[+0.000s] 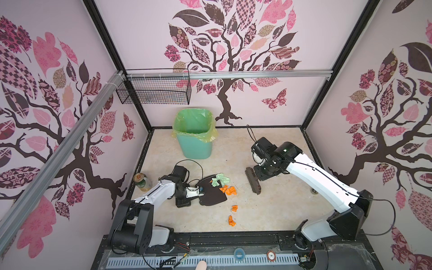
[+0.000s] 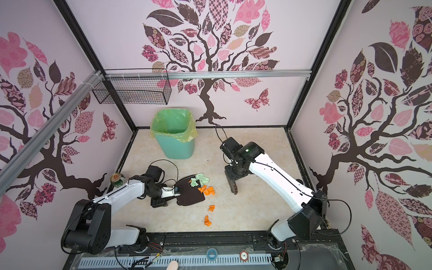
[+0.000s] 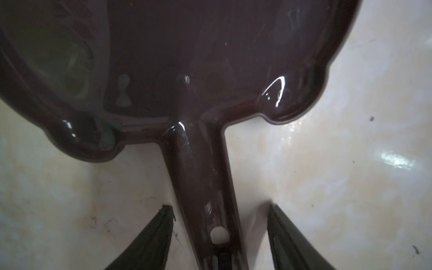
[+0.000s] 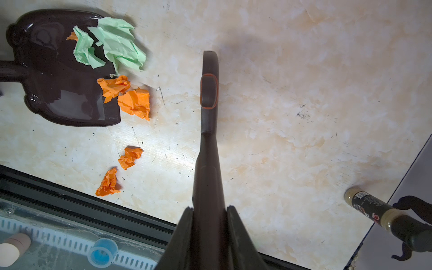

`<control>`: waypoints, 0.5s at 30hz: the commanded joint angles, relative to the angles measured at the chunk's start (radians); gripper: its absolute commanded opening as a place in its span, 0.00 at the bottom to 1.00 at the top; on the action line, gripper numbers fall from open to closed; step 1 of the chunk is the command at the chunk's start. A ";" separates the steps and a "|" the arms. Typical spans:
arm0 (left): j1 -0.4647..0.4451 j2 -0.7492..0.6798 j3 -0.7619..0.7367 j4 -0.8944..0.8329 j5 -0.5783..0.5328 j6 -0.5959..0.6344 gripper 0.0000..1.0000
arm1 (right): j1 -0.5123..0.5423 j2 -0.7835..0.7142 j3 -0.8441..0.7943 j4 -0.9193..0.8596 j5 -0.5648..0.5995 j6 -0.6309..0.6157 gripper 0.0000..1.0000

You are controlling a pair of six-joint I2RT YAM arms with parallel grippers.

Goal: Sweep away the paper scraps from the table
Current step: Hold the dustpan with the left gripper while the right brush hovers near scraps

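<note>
In both top views a dark brown dustpan lies flat on the table. My left gripper straddles its handle, open, with a gap on each side. Mint-green paper scraps and orange ones rest on the pan's front lip. Two more orange scraps lie loose nearer the front edge. Right of the pan my right gripper is shut on the handle of a brown brush.
A mint-green bin with a yellow-green liner stands at the back left. A can stands by the left wall behind my left arm. A small dark bottle lies near the right wall. A wire basket hangs on the back rail.
</note>
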State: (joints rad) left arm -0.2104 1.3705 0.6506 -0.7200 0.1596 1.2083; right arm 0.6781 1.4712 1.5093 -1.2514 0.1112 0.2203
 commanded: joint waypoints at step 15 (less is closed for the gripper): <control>-0.004 0.051 -0.046 0.061 -0.026 -0.049 0.26 | -0.006 0.009 0.007 0.013 -0.016 -0.019 0.00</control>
State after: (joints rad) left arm -0.2104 1.3899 0.6582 -0.6968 0.1806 1.1549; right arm 0.6781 1.4715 1.5093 -1.2461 0.1059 0.2085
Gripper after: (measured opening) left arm 0.299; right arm 0.242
